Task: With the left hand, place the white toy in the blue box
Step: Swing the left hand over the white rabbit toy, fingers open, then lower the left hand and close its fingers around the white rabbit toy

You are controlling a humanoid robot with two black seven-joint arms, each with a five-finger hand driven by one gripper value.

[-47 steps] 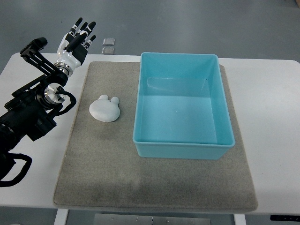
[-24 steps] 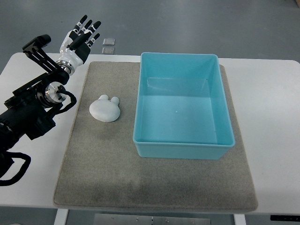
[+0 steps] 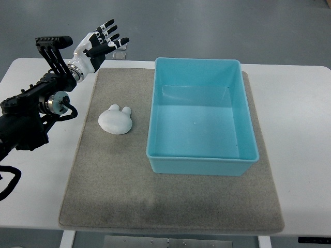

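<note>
The left hand [image 3: 99, 42] hangs over the far left corner of the grey mat [image 3: 170, 206], fingers spread and holding nothing. Its black arm [image 3: 31, 113] reaches in from the left of the mat across the white table [image 3: 295, 129]. The white toy [image 3: 116, 119] lies on the mat, nearer than the hand and well apart from it. The blue box [image 3: 201, 116] sits on the mat just right of the toy. Two small squares, perhaps tiles [image 3: 120, 50], lie beyond the mat's far edge, partly hidden by the fingers.

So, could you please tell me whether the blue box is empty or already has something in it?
Empty. The blue box shows only its bare floor, and the white toy lies outside it on the grey mat.
</note>
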